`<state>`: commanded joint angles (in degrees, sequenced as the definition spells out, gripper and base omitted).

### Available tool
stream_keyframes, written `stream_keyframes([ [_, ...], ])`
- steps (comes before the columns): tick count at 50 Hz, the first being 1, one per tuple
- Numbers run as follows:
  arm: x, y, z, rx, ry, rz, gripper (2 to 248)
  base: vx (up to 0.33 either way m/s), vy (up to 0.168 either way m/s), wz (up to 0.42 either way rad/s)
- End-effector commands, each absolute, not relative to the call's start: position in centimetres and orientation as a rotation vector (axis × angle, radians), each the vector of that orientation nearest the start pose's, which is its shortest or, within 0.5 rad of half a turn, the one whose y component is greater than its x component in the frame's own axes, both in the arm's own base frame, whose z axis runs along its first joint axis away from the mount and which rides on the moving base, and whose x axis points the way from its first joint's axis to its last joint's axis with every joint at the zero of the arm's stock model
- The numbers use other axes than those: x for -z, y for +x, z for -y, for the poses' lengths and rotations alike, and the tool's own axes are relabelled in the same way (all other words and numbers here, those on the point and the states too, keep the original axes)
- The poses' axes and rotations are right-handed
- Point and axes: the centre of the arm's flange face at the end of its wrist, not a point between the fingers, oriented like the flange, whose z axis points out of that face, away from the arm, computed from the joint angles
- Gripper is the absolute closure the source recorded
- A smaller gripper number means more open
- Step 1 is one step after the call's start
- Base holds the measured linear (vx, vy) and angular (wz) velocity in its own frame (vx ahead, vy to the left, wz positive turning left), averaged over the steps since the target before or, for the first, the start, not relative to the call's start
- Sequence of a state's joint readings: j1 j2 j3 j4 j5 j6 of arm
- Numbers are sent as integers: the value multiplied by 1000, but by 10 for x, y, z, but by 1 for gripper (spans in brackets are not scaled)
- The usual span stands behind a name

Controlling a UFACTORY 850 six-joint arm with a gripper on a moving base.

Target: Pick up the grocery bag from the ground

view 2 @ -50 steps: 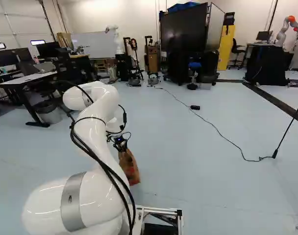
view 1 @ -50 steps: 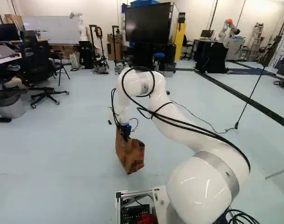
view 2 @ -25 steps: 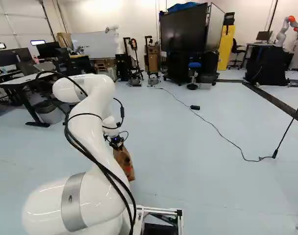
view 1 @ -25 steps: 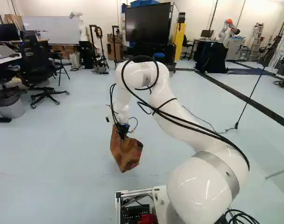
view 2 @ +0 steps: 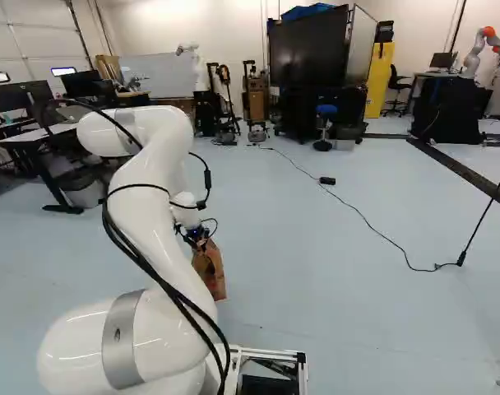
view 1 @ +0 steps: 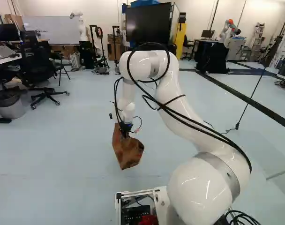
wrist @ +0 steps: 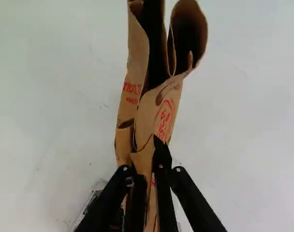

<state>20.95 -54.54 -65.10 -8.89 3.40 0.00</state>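
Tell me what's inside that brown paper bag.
Through the open folds of the brown paper bag, only dark hollows show. Its creased sides cover whatever may lie deeper, and the tool hides part of it, so I can't tell whether anything is inside.

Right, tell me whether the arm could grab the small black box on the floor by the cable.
Probably not: the end effector is shut on the paper bag, and the black box lies farther ahead.

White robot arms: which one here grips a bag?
The nearest arm, rising at the foot of both base views: its end effector grips the brown bag. Another robot by the whiteboard and the orange-topped one stand far back.
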Motion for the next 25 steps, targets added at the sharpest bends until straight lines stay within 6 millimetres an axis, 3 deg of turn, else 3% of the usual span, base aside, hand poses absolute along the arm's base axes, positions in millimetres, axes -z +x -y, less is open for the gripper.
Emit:
stream_keyframes([
  [25,-153,487,-191,468,-2964,716,228,0,0,0],
])
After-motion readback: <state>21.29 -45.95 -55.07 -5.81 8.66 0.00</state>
